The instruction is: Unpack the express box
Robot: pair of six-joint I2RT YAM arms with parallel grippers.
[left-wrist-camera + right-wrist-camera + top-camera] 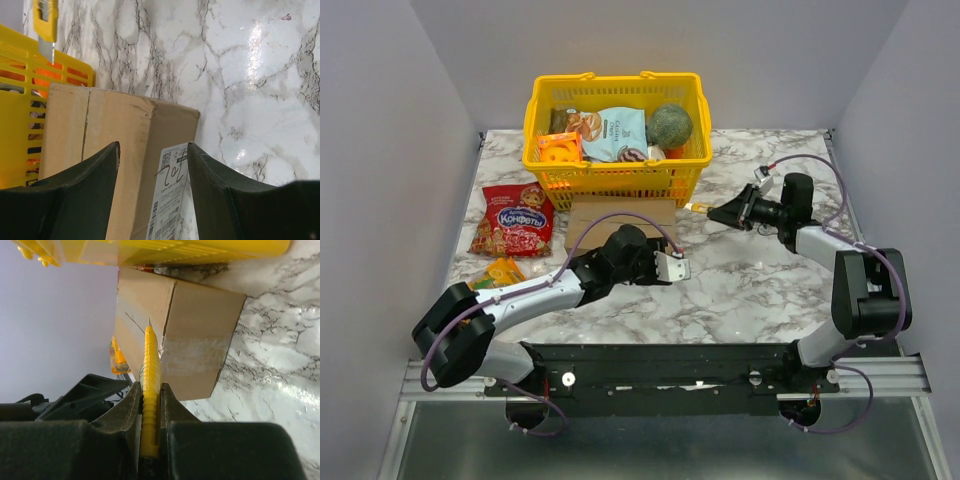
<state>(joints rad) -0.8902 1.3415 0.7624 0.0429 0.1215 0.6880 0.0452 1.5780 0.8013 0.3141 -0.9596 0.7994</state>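
Top external view: at the far left of the counter lie a red sweets bag and, at its 6 o'clock, a small orange packet, both well apart from the work. Next comes the left gripper, reaching in from 7 o'clock to the near side of the express box. Its jaws stand released and spread, framing the box's labelled end in the wrist view, probably to brace the carton against a push, though contact cannot be told. The box sits mid-counter, just beside the yellow basket at its 12 o'clock, flaps closed and the clear tape unbroken. At the box's 3 o'clock the utility knife aims its blade toward 9 o'clock, near the taped end but apart from it. The right gripper has its jaws clenched on the knife's handle, lined up, I judge, for slitting the seam.
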